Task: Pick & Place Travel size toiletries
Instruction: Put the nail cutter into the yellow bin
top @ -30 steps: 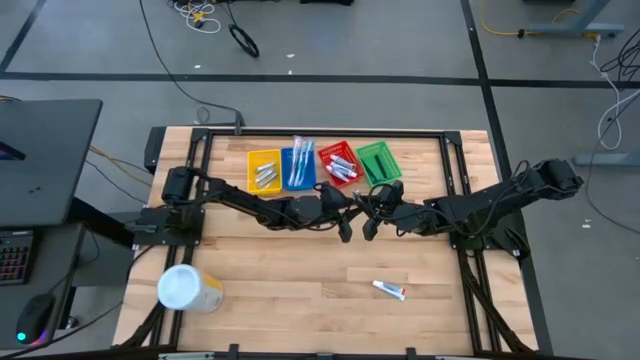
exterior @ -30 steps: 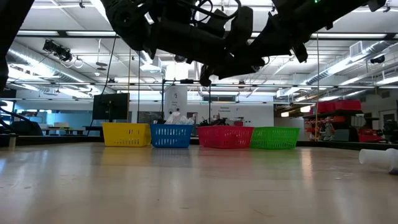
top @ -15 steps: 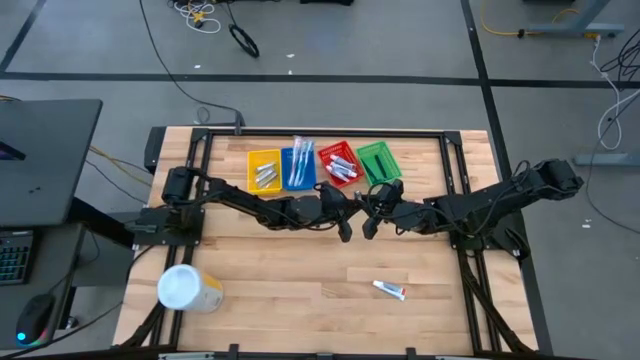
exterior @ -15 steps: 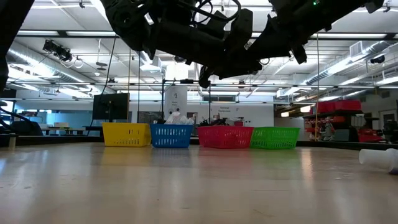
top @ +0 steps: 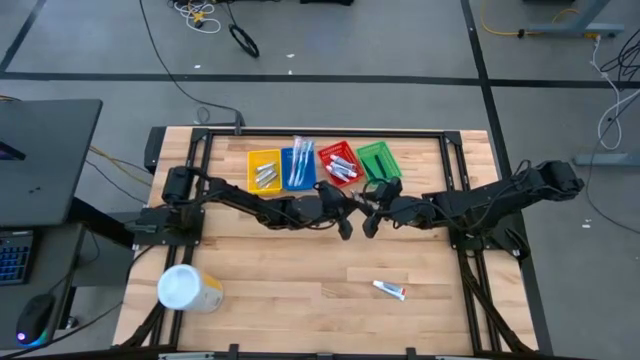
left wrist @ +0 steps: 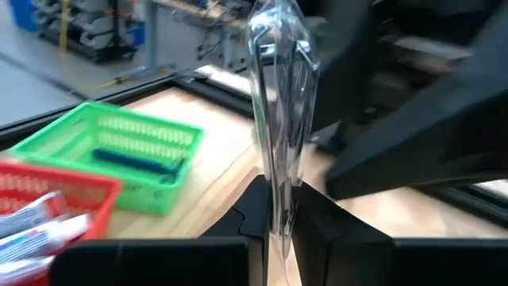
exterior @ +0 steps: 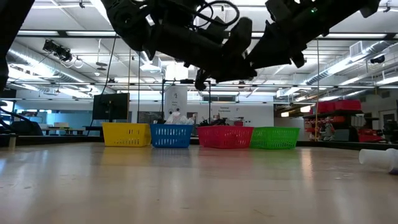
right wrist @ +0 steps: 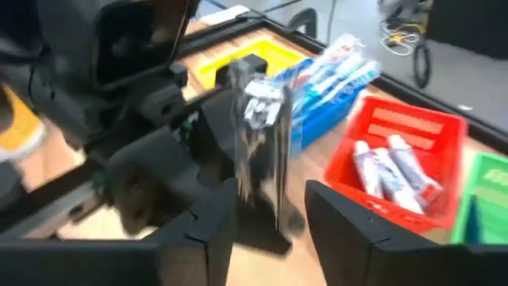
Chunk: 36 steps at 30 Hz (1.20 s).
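Left gripper [left wrist: 276,214]: table centre, fingers clamped on clear-packaged item [left wrist: 279,95], held upright.
Right gripper [right wrist: 270,208]: at 3 o'clock of left, facing it, fingers parted around the same package, not gripping.
Baskets: yellow basket [top: 264,170], blue, red, green in a row at 12 o'clock.
Loose tube [top: 390,290]: 5 o'clock of grippers.

yellow basket [top: 264,170], blue basket [top: 298,168], red basket [top: 338,163], green basket [top: 379,161].
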### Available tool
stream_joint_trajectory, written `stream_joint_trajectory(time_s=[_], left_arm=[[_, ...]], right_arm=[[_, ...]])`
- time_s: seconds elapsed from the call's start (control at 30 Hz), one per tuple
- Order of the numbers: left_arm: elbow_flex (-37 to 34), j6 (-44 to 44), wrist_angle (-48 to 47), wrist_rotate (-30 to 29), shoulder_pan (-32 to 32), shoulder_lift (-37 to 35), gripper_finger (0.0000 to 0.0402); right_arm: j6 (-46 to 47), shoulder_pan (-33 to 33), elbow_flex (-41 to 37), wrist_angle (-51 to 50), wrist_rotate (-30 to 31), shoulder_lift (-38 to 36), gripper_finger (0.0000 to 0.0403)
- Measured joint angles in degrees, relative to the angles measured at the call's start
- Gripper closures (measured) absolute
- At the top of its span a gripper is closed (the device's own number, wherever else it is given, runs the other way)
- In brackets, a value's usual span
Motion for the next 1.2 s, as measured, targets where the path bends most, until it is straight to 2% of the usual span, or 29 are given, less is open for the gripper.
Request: stream_joint_trajectory(time_s=[0.1,0.4,0.57,0.77,0.97,1.2], left_arm=[[0.1,-1.1,-4.2,-0.7,1.0,-0.8,0.0368],[0.0,1.8,-18.3,-1.1,6.1,-7.1,0.0368],[0.1,2.0,-33.7,-0.9,10.3,-14.5,0.0368],[0.1,0.2,-56.1,0.0,16.2,-23.2,0.0366],[0.0,-4.3,-76.1,0.0,21.2,-25.2,0.0368],[-8.2,-6.7,-75.5,3.1,24.5,-24.4,0.0368]], right_arm=[[-0.6,0.0,0.0,-2.2,1.6,-0.8,0.0233],[4.0,0.2,0.0,-12.7,-1.1,-3.4,0.0231],[7.0,0.2,0.0,-17.5,-1.3,-3.6,0.0231],[7.0,0.2,0.0,-17.4,-3.1,-3.6,0.0231],[7.0,0.2,0.0,-17.3,-7.1,-3.6,0.0231],[9.9,0.1,0.0,-17.3,-9.3,-3.6,0.0231]])
